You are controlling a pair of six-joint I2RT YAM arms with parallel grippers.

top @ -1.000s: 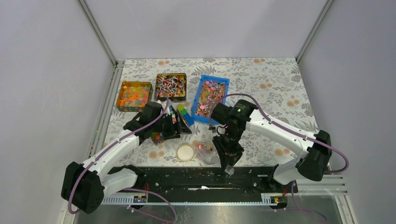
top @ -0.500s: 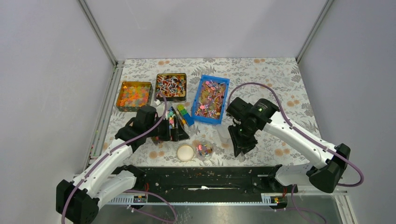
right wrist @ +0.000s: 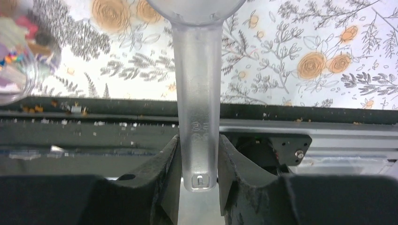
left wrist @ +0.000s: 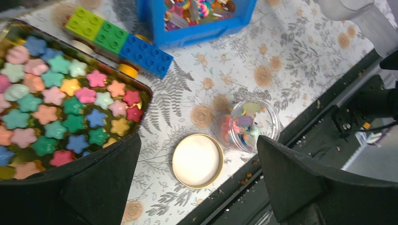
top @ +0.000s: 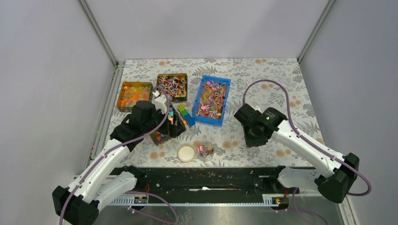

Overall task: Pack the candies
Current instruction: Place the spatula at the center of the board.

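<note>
The candies fill a blue bin [top: 211, 99] and a dark tin [top: 172, 86] at the back; the bin's near end shows in the left wrist view [left wrist: 197, 18]. A few candies lie in a small clear jar [top: 205, 150], also seen in the left wrist view [left wrist: 248, 125] and the right wrist view [right wrist: 14, 70]. Its round lid [top: 187, 153] lies to the left of it [left wrist: 197, 160]. My right gripper [top: 252, 137] [right wrist: 199, 145] is shut on the handle of a clear plastic scoop [right wrist: 197, 93], right of the jar. My left gripper [top: 170, 126] [left wrist: 198, 154] is open and empty, behind the lid.
A tin of pastel flower-shaped blocks [left wrist: 61, 108] sits under my left gripper. Toy bricks [top: 185, 115] lie between it and the blue bin. A gold tin of orange-yellow balls [top: 134, 96] stands at the back left. The black rail [top: 211, 178] runs along the near edge.
My right arm has swung from over the jar out to the right and farther back, scoop still in its grip. My left arm has shifted slightly back.
</note>
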